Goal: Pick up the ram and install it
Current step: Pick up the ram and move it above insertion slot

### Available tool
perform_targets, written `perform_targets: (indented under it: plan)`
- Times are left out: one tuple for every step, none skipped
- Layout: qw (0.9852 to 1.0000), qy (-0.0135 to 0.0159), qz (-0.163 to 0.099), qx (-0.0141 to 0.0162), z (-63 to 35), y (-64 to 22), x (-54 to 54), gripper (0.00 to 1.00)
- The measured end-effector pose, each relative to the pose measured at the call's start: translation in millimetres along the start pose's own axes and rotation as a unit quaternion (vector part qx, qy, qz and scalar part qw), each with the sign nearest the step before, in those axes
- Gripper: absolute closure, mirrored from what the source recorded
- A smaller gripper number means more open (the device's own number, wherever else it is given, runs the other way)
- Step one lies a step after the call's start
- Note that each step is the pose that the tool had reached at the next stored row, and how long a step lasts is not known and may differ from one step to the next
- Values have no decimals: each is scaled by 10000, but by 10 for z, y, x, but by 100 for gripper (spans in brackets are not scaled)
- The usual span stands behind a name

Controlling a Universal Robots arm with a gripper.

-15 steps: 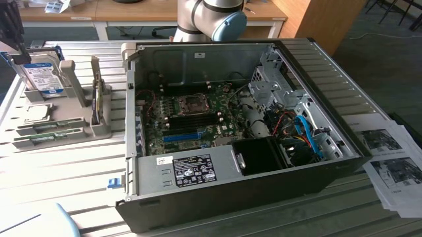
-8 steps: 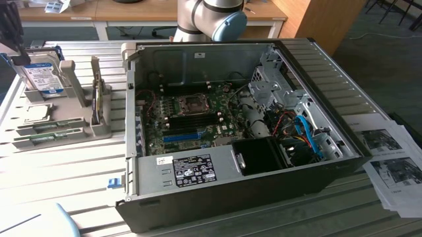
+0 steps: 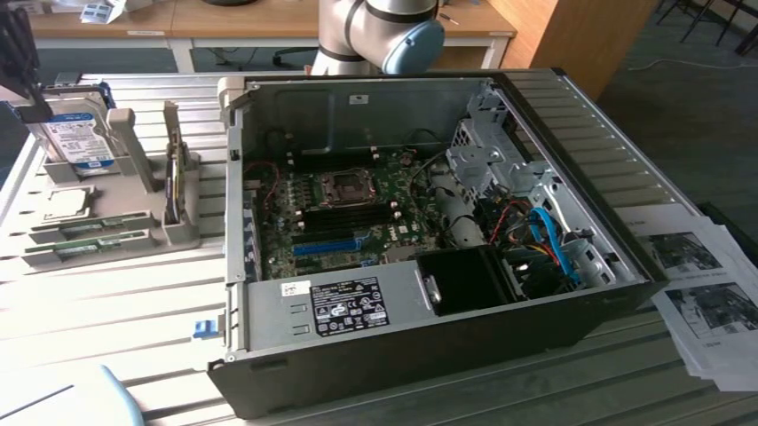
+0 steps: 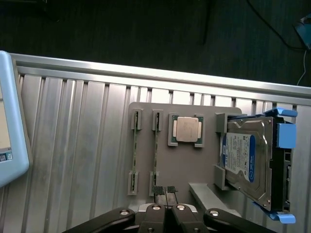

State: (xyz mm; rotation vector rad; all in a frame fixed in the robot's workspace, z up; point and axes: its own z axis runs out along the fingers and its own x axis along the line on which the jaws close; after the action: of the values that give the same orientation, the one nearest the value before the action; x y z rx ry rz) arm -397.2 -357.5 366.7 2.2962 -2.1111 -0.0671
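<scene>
**RAM STICK: STANDING IN HOLDER, NOT YET GRIPPED**

- Landmark: grey parts holder on the ribbed aluminium table.
- Second stick: on edge in the holder's outermost slot.
- Ram: on edge in the next slot, just beside the second stick.
- Processor chip: flat in the holder's square pocket.
- Hard drive: propped in the holder's cradle at its far end.
- Gripper: above the holder's edge, near the end of the ram's slot, jaws clenched on nothing.
- Open computer case: beside the holder, on the exterior view's right.
- Handling, judged: light, stiff, thin and fragile. Pinch the flat faces near mid-length along the exposed upper edge, sparing the chips and contacts.
</scene>
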Motion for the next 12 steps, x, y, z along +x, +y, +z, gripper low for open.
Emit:
perform_targets:
  plan:
    - [10000, 0, 0, 0, 0, 1, 13, 91]
    - [10000, 0, 0, 0, 0, 2, 25, 91]
    - [10000, 0, 0, 0, 0, 3, 37, 91]
    - [10000, 0, 0, 0, 0, 4, 48, 91]
    - [10000, 0, 0, 0, 0, 5, 59, 91]
    - [10000, 0, 0, 0, -1, 6, 67, 91]
    - [10000, 0, 0, 0, 0, 6, 68, 91]
    - [10000, -1, 1, 0, -1, 6, 68, 91]
    - [10000, 0, 1, 0, -1, 6, 68, 91]
    - [10000, 0, 0, 0, -1, 6, 68, 91]
    - [10000, 0, 0, 0, -1, 6, 68, 91]
    - [10000, 0, 0, 0, -1, 6, 68, 91]
